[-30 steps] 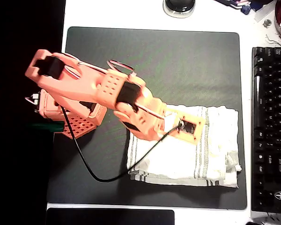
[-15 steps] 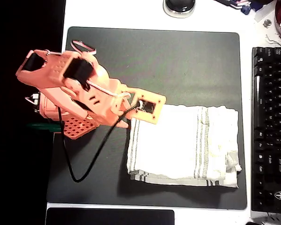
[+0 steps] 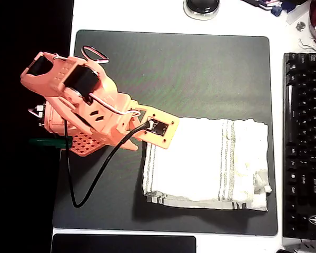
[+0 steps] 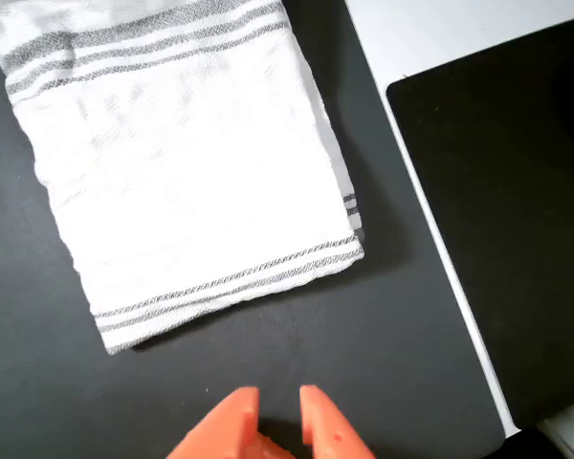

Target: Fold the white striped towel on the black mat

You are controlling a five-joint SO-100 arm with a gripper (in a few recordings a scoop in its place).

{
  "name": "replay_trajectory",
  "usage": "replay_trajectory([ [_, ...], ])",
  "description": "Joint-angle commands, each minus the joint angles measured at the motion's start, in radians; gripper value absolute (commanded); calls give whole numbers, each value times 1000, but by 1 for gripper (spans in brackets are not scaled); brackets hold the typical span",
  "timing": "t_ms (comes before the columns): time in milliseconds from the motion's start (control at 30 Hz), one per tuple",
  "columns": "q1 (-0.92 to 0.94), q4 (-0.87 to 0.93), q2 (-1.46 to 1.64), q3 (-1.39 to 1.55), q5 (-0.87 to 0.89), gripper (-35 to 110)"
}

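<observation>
Towel (image 3: 205,163) folded, wrinkled, on mat (image 3: 200,68)

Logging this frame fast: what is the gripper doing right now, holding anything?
Gripper: fingers slightly apart, open and empty, above the black mat, clear of the white striped towel.

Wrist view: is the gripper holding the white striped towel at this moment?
No, the gripper hangs over bare black mat, its fingertips a small gap apart with nothing between them, and the white striped towel lies flat, apart from it.
</observation>
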Motion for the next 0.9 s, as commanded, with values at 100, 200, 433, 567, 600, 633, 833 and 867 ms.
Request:
replay_trajectory([
  [100,-49,-18,-6,103,8,6],
  [200,-106,-71,29,192,31,6],
  [433,-233,-114,77,301,100,6],
  [567,-330,-137,138,388,153,6],
  [600,-353,-150,161,414,166,6],
  [633,-373,-161,181,439,173,6],
  [833,-462,-207,311,597,206,3],
  [867,-469,-221,334,626,207,2],
])
